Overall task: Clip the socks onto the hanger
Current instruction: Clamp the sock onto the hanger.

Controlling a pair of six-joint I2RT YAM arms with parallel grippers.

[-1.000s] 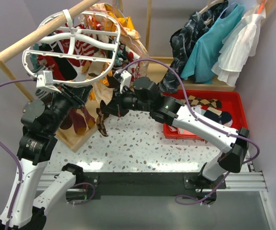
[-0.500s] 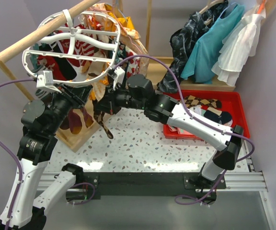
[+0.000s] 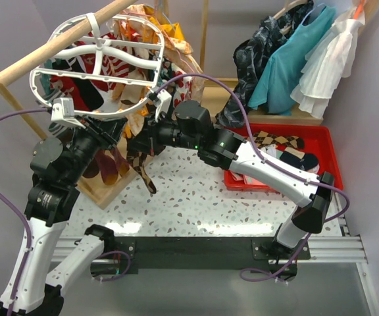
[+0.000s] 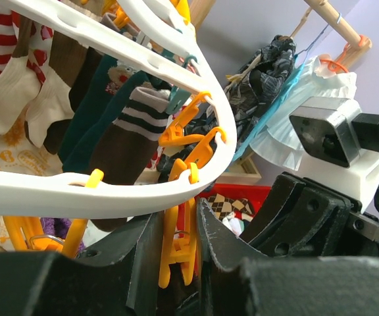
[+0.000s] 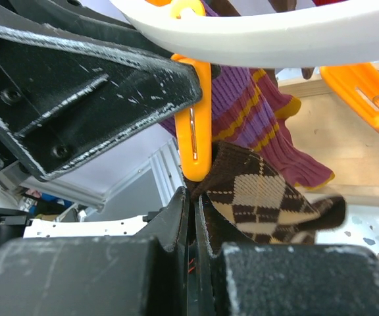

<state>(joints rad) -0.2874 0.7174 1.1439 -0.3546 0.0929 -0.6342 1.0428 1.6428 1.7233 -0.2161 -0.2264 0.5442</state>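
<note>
The white clip hanger hangs by its hook from the wooden rail, so any upward shove could swing or tilt it and carry the target away. The left gripper has its fingers drawn in narrow on an orange clip under the near rim. If that squeeze slips, the clip may shut before any cloth is in. The right gripper, fingers pressed tight on one end of the brown argyle sock, holds it just below the clip's tip. The edge could butt and fold there, or so thin a bite could drop the sock onto the terrazzo table.
</note>
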